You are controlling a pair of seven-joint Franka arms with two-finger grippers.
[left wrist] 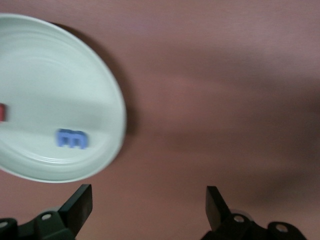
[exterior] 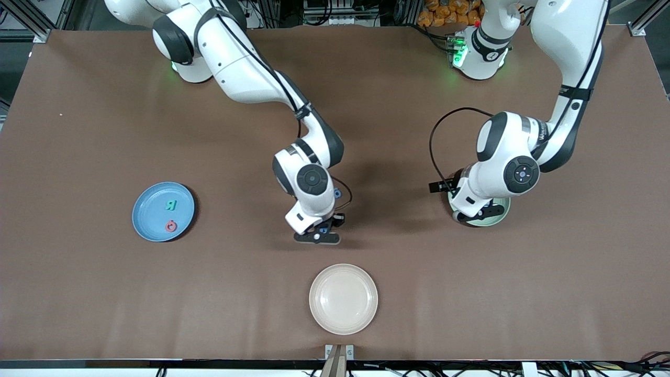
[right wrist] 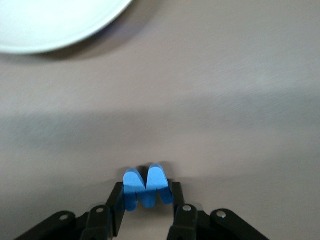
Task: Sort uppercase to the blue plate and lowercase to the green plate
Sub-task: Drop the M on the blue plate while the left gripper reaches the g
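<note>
Nearest the front camera I see a cream plate, empty-faced and close to the table's near edge, roughly midway between the two arms' ends.

Toward the right arm's end of the table I see the blue plate, round and shallow. Two capitals lie in it: the teal R and, nearer the camera, the red ring-shaped Q. They sit close together but apart.

At mid-table, the right gripper is low over bare table, just farther from the camera than the cream plate. In the right wrist view its fingers are pinched on the blue W, a small foam piece whose two rounded tips project past the fingertips. I cannot tell whether the W touches the table. The cream plate's rim shows in that view, well apart from the W.

Toward the left arm's end I see the green plate, pale mint and mostly covered by the left arm's wrist. The left gripper hangs over the table just beside the plate's rim, fingers spread wide with nothing between them. In the left wrist view, the blue E-shaped piece lies inside the plate near its rim. A sliver of a red piece shows at the picture's edge; I cannot identify its letter.
</note>
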